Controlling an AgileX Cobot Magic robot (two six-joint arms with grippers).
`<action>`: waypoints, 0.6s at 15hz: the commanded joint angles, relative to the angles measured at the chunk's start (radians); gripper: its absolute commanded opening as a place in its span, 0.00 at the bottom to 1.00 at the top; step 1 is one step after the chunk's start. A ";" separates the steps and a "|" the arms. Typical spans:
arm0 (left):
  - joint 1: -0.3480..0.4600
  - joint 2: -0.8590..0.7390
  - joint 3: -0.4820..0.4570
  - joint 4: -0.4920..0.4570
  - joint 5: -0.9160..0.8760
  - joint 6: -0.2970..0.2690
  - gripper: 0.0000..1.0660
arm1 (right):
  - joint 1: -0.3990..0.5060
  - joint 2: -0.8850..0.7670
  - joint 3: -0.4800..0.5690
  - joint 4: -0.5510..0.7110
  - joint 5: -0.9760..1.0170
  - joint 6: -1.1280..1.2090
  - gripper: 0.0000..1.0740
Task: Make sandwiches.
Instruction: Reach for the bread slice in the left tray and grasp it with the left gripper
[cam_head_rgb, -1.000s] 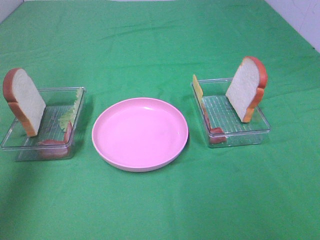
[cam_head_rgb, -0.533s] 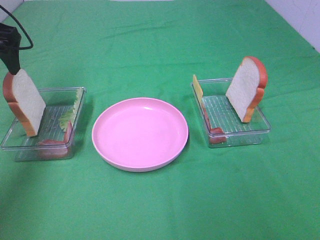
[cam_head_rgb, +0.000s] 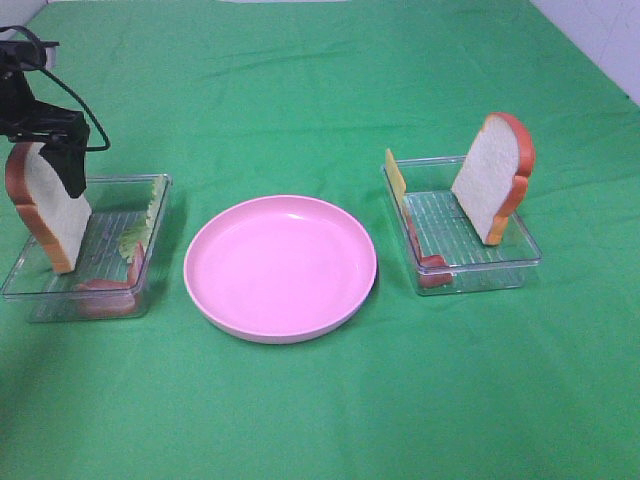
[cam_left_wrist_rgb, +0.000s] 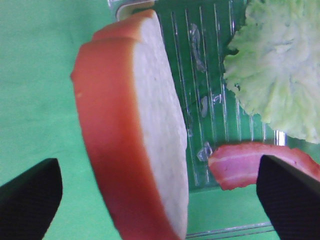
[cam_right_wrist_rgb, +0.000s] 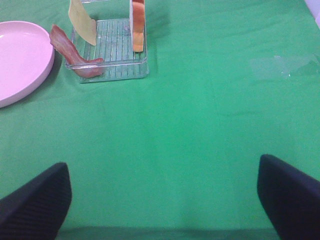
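No stacked sandwich is in view; the parts lie apart. A bread slice (cam_head_rgb: 45, 210) stands upright in the left clear tray (cam_head_rgb: 100, 300), with lettuce (cam_head_rgb: 140, 225) and bacon (cam_head_rgb: 108, 292) beside it. My left gripper (cam_head_rgb: 50, 160) is open and straddles the top of this slice. In the left wrist view the slice (cam_left_wrist_rgb: 145, 145) stands between my fingertips (cam_left_wrist_rgb: 30, 200), with lettuce (cam_left_wrist_rgb: 275, 75) and bacon (cam_left_wrist_rgb: 245, 162) to its right. The right tray (cam_head_rgb: 520, 255) holds bread (cam_head_rgb: 492, 180), cheese (cam_head_rgb: 396, 178) and bacon (cam_head_rgb: 428, 265). My right gripper (cam_right_wrist_rgb: 162, 200) is open over bare cloth.
A pink round plate (cam_head_rgb: 280, 265) sits between the two trays with nothing on it. A green cloth (cam_head_rgb: 320, 400) covers the table. In the right wrist view the right tray (cam_right_wrist_rgb: 115, 70) and the plate (cam_right_wrist_rgb: 20, 60) lie far ahead.
My left arm has come into view from the upper left and lowered, so its open gripper now straddles the left bread slice. Nothing else has moved.
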 joint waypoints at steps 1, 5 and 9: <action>-0.003 0.027 -0.008 -0.010 0.077 0.004 0.96 | -0.003 -0.024 0.003 0.000 -0.005 0.000 0.90; -0.003 0.036 -0.008 -0.010 0.052 0.004 0.96 | -0.003 -0.024 0.003 0.000 -0.005 0.000 0.90; -0.003 0.036 -0.008 -0.010 0.052 0.004 0.70 | -0.003 -0.024 0.003 0.000 -0.005 0.000 0.90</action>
